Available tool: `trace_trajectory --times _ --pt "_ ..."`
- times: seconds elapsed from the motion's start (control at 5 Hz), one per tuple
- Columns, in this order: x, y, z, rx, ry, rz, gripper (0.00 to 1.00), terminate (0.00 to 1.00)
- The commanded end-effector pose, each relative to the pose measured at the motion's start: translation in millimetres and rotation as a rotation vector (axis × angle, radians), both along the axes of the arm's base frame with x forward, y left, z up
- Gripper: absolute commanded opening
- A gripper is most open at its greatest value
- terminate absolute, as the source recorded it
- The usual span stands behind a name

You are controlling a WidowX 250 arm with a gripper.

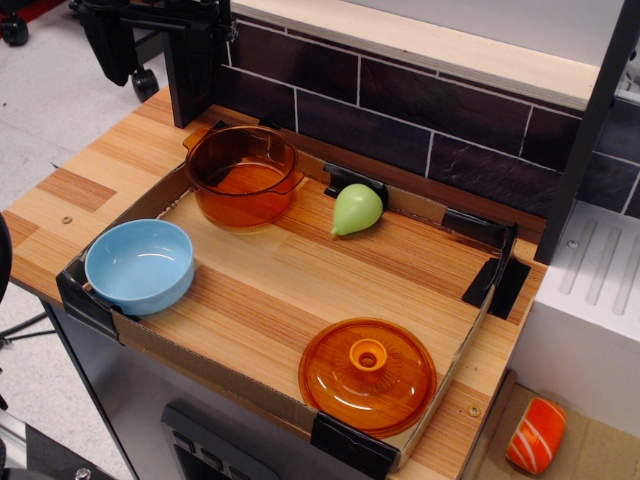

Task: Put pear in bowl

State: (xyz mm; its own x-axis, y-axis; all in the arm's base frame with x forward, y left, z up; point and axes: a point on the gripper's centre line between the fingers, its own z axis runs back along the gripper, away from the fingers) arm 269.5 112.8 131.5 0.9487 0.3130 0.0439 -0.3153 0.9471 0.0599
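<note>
The pale green pear (356,209) lies on the wooden board near the back wall, tapered end pointing down-left, just right of the orange pot. The light blue bowl (139,265) stands empty at the board's front left corner, well apart from the pear. Black parts of my arm (150,40) show at the top left corner, behind the board and far from both. I cannot make out the gripper's fingers there, so I cannot tell whether it is open or shut. Nothing is held in view.
A transparent orange pot with handles (242,175) stands at the back left. Its orange lid (368,374) lies at the front right. A low cardboard rim with black clips (490,262) edges the board. An orange-and-white striped object (536,435) lies off the board at lower right.
</note>
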Motion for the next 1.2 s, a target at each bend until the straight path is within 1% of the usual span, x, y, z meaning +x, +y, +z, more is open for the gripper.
trace_trajectory --times 0.0,0.2,0.4,0.6,0.8,1.0 --pt "0.0 0.0 0.0 0.000 0.000 0.000 1.00 0.00" --pt "10.4 -29.2 -22.2 0.001 0.019 -0.195 1.00 0.00" --pt "14.1 -56.9 -20.9 -0.050 -0.014 -0.295 1.00 0.00" --pt "17.1 -83.1 -17.6 -0.127 -0.058 -0.340 1.00 0.00" --pt "23.7 -103.1 -30.2 -0.128 -0.066 -0.390 1.00 0.00" --pt "32.0 -112.8 -39.7 -0.200 -0.099 -0.423 1.00 0.00"
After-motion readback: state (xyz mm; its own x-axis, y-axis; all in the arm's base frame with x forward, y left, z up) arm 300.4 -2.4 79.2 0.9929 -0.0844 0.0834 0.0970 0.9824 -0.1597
